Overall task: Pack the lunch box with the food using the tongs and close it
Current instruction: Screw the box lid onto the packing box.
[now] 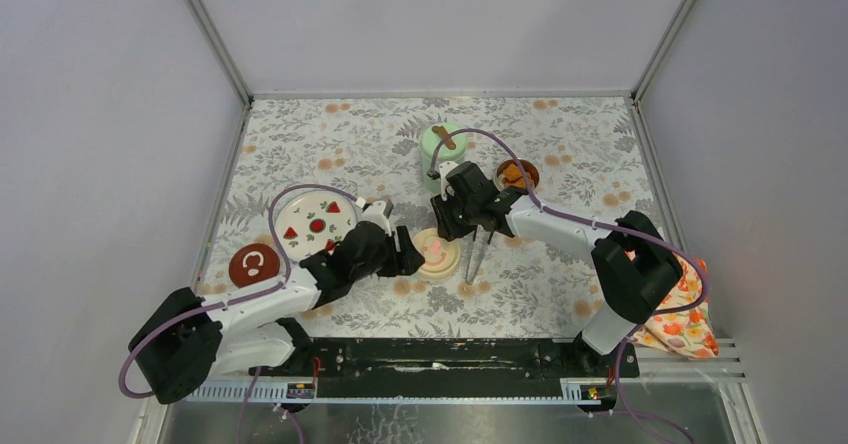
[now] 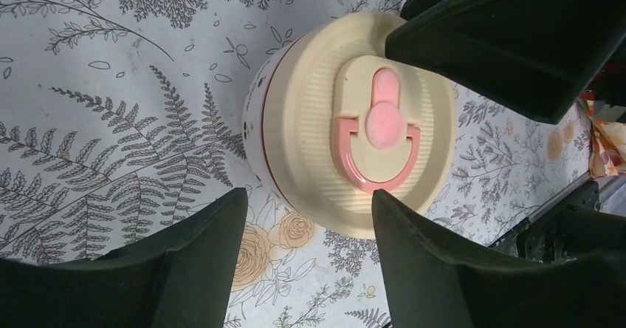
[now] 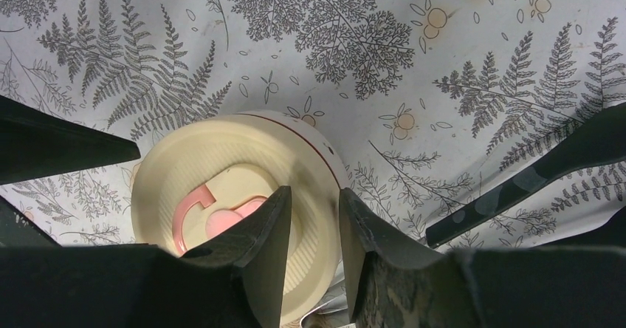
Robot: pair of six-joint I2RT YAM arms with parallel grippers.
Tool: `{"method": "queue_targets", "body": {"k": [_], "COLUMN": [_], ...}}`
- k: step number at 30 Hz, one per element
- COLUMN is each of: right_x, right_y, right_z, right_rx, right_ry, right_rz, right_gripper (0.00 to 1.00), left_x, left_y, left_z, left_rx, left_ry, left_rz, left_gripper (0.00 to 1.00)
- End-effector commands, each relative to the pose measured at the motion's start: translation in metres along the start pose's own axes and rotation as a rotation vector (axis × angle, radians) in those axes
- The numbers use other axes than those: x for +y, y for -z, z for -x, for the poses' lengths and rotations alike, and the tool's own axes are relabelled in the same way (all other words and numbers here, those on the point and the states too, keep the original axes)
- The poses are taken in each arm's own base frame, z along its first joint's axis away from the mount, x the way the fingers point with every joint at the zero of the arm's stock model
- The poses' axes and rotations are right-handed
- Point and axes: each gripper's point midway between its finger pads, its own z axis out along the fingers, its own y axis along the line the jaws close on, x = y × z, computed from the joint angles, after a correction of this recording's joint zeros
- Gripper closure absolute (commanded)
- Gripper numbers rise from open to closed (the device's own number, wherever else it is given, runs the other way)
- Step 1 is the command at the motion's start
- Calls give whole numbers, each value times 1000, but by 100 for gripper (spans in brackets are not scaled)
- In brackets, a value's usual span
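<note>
A small bowl with a cream lid [image 1: 438, 253] carrying a pink clasp stands between both grippers. My left gripper [image 1: 411, 255] is open just left of it; in the left wrist view its fingers [image 2: 199, 261] stand wide at the lid's [image 2: 354, 132] near edge. My right gripper [image 1: 451, 226] hovers over the lid's far rim, jaws a narrow gap apart with nothing between them [image 3: 315, 195]. Dark tongs [image 1: 478, 254] lie on the table right of the bowl. The mint-green jar [image 1: 443, 144] is lidded. A brown bowl [image 1: 517, 175] holds orange chunks.
A white plate with red fruit pictures [image 1: 316, 219] lies behind the left arm. A dark-red lid [image 1: 254, 265] sits at the left. An orange floral cloth [image 1: 685, 314] hangs at the right edge. White walls enclose the table.
</note>
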Motion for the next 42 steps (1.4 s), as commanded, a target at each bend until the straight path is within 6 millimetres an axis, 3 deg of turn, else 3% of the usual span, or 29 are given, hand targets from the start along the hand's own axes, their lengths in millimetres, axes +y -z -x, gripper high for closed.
{"method": "queue_targets", "body": {"k": [1, 18, 22, 27, 34, 42], "right_x": [9, 23, 16, 13, 20, 29], "right_y": [12, 36, 40, 46, 35, 22], "right_z": [12, -21, -14, 10, 26, 23], "right_rx": [-16, 23, -1, -42, 8, 73], "right_ry": [6, -121, -102, -51, 13, 41], "right_rz": [41, 109, 67, 36, 69, 129], "right_gripper": [63, 52, 38, 22, 3, 0], "left_x": [-16, -19, -29, -34, -19, -13], "left_y": [-2, -2, 3, 7, 6, -1], "left_z": [10, 11, 11, 1, -10, -19], "left_rx": [-30, -55, -98, -168, -277, -310], "left_ry": [6, -5, -69, -180, -245, -331], "left_rz": [-50, -69, -128, -154, -124, -88], "left_gripper": [30, 24, 16, 2, 1, 1]}}
